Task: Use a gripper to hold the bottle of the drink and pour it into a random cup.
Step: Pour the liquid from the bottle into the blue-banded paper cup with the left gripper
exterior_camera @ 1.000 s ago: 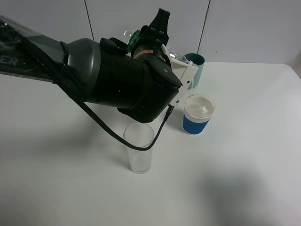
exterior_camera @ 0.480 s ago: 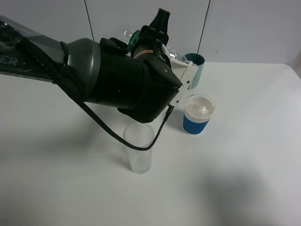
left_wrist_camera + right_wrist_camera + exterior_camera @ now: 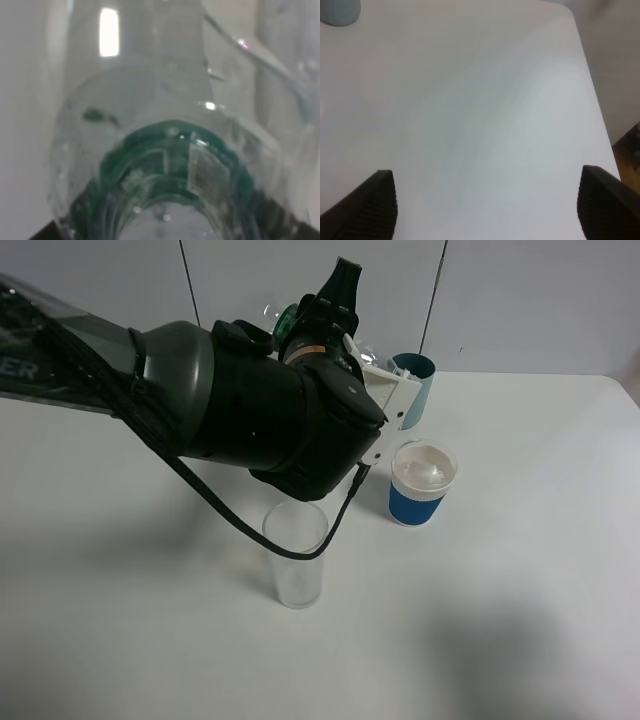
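**A:** Where is the bottle of the drink [image 3: 284, 320] being kept?

**B:** It is being held aloft and tipped well over. It is being pinched by the left pincer [image 3: 318, 322], whose jaws are being pressed onto its body. Its clear plastic is filling the left wrist view.

**A:** And the cup?

**B:** The blue-banded cup [image 3: 422, 483] is standing on the bench [image 3: 520, 570], near the bottle and below it. The bottle's mouth is being hidden by the white bracket [image 3: 394, 395], so whether it is being lined up over the cup cannot be told.

**A:** What is being risked?

**B:** If the mouth is being aimed off-centre, drink could be sent onto the bench or into the teal cup [image 3: 418, 380] just behind. The thin plastic could also be let slip in the grip. The cable [image 3: 300, 557] is hanging across the clear glass [image 3: 295, 580], which could be knocked over by a swing of the arm. The right pincer [image 3: 485, 202] is being held spread wide, with nothing in it.
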